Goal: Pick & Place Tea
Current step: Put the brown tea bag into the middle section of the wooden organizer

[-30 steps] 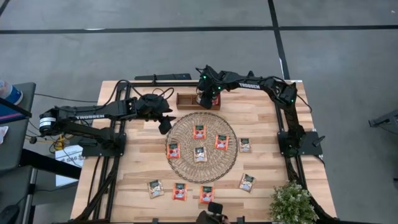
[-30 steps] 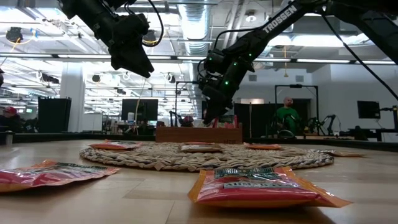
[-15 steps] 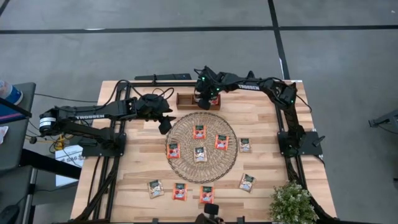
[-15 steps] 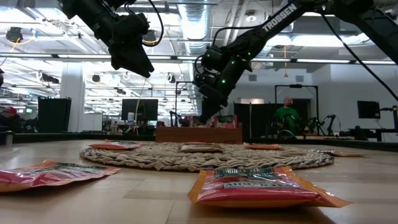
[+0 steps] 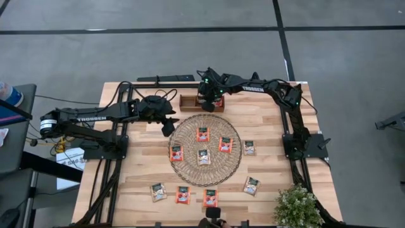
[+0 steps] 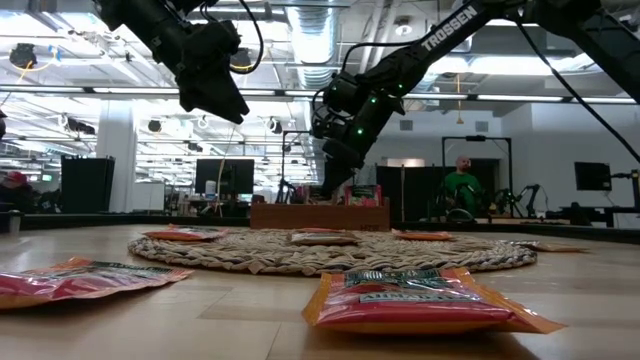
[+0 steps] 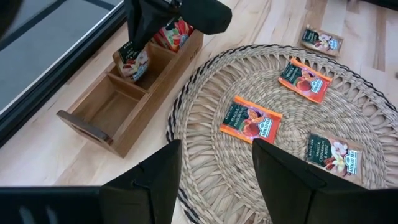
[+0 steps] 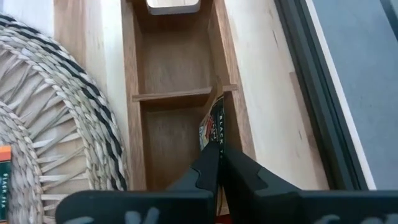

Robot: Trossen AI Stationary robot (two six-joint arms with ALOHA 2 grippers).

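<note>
Dark-labelled tea sachet (image 8: 212, 127) (on edge) pinched in closed right hand (image 8: 219, 163) over tray (image 8: 233, 118).

You see a round woven mat (image 5: 204, 149) at the middle of the wooden tabletop (image 5: 272, 126). A brown compartment tray (image 5: 190, 102) sits at its twelve o'clock, a green potted plant (image 5: 297, 207) at its four o'clock corner.

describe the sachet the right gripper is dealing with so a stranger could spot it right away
Find the wooden tray at the table's far edge, beyond the round woven mat. In its middle compartment the right gripper is shut on a dark tea sachet. It stands on edge against the compartment wall, pinched; the sachets on the mat lie flat.
</note>
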